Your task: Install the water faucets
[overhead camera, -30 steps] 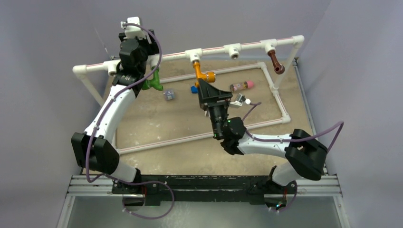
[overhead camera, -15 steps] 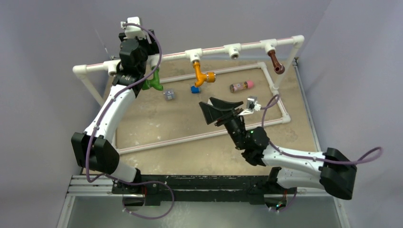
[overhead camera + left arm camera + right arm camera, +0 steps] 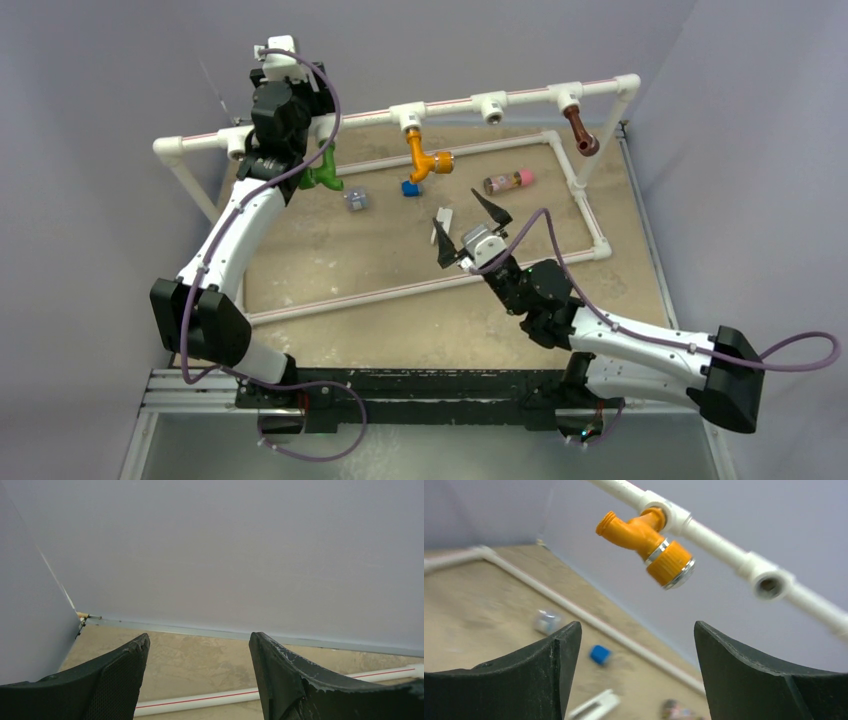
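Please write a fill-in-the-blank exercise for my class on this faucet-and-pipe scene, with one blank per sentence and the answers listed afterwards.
1. The orange faucet hangs from the white pipe frame between the green faucet and the ____ faucet.
2. The tee socket just right of the orange faucet is ____.
3. The right gripper has its jaws ____, with nothing between them.
4. The left gripper holds ____.

Missing words: dark brown; empty; open; nothing.

Top camera looks down on the table (image 3: 320,250); wrist cameras look outward, the right sharing the orange faucet (image 3: 424,158).
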